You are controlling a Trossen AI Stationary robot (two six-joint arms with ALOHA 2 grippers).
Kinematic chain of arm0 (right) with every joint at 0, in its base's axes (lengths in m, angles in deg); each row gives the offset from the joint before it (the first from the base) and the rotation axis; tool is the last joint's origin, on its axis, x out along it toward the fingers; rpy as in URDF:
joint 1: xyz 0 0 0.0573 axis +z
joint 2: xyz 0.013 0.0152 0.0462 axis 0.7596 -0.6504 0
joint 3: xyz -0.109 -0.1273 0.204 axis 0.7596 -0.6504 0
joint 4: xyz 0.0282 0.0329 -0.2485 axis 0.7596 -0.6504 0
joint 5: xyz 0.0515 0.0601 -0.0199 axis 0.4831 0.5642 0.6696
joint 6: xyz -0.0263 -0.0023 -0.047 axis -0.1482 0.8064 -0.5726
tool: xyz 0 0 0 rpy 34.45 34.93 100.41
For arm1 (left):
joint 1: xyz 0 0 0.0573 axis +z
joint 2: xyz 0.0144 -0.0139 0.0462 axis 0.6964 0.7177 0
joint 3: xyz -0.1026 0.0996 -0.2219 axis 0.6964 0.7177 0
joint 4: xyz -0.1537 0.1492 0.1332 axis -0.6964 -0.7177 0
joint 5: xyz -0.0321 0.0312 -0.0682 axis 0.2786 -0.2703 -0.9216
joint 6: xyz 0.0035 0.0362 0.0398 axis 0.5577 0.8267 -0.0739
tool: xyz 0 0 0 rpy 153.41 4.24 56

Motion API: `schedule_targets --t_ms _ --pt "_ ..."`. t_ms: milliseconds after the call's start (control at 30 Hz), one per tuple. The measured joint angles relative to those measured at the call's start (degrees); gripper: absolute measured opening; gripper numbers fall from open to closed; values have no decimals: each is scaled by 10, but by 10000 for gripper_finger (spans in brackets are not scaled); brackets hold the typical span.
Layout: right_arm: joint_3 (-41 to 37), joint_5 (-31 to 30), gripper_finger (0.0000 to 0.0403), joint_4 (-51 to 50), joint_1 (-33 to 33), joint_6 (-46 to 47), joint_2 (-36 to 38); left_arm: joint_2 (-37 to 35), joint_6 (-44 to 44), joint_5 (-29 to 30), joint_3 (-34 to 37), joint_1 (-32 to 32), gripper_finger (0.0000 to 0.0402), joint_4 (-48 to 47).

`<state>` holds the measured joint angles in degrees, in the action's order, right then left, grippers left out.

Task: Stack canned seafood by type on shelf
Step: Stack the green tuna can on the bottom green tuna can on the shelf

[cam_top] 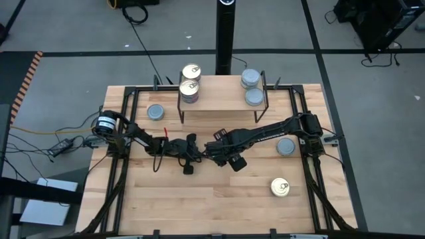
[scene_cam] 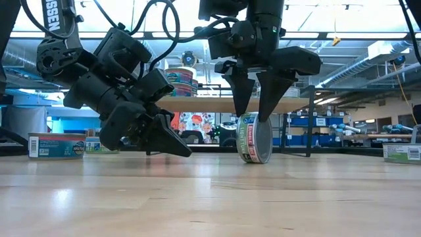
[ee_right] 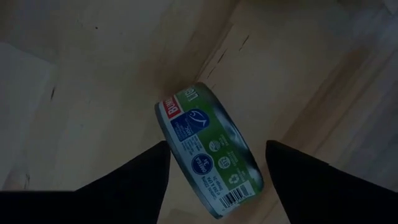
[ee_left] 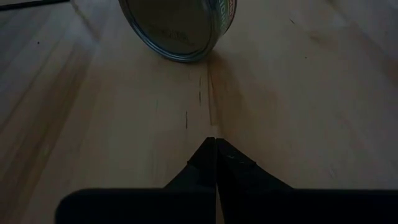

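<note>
A green-labelled tin [ee_right: 208,152] stands on its edge on the table [scene_cam: 254,138], about mid-table in front of the shelf [cam_top: 222,103]. My right gripper [ee_right: 217,146] [scene_cam: 252,117] hangs over it, open, with one finger on each side of the tin and a gap to both. My left gripper [ee_left: 214,149] [scene_cam: 181,148] is shut and slants down toward the tabletop just left of that tin, whose flat face [ee_left: 180,28] lies ahead of it. On the shelf sit gold-topped tins [cam_top: 190,79] at the left and blue-grey tins [cam_top: 252,87] at the right.
Loose tins lie flat on the table: a blue-grey one [cam_top: 155,112] at far left, a blue-grey one [cam_top: 285,146] under the right arm, and a gold-topped one [cam_top: 280,188] near right. A black post [cam_top: 226,33] stands behind the shelf. Cables trail off the table's left side [cam_top: 66,143].
</note>
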<state>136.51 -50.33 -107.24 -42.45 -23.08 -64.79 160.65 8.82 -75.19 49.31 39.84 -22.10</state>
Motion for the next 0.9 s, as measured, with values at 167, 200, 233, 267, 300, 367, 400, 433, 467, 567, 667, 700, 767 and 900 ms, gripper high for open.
schedule_targets --t_ms 167,200,233,267,300,367,400,433,467,567,667,700,767,900 --pt "0 10 270 4 -7 -1 0 0 0 0 0 0 4 0" --pt "0 10 269 6 -8 -2 0 0 0 0 0 0 4 0" --pt "0 12 269 7 -9 -2 0 0 0 0 0 0 4 0" --pt "0 15 269 8 -11 -2 0 0 0 0 0 0 4 0" --pt "0 16 269 8 -11 -2 0 0 0 0 0 0 4 0" --pt "0 19 269 8 -12 -2 0 0 0 0 0 0 4 0" --pt "0 19 268 8 -12 -2 0 0 0 0 0 0 4 0" --pt "0 20 267 8 -12 -1 0 0 0 0 0 0 4 0" --pt "0 23 265 8 -12 -1 0 0 0 0 0 0 4 0" --pt "0 36 255 8 -12 -1 0 0 0 0 0 0 4 0" --pt "0 40 243 8 -13 -2 -5 0 -1 0 0 0 4 0" --pt "0 41 239 5 -14 -1 -7 0 -2 0 0 0 4 -1" --pt "0 48 229 1 -15 1 -17 0 -2 0 0 0 4 -2" --pt "0 49 205 -6 -15 1 -30 0 -2 0 0 0 4 -7"
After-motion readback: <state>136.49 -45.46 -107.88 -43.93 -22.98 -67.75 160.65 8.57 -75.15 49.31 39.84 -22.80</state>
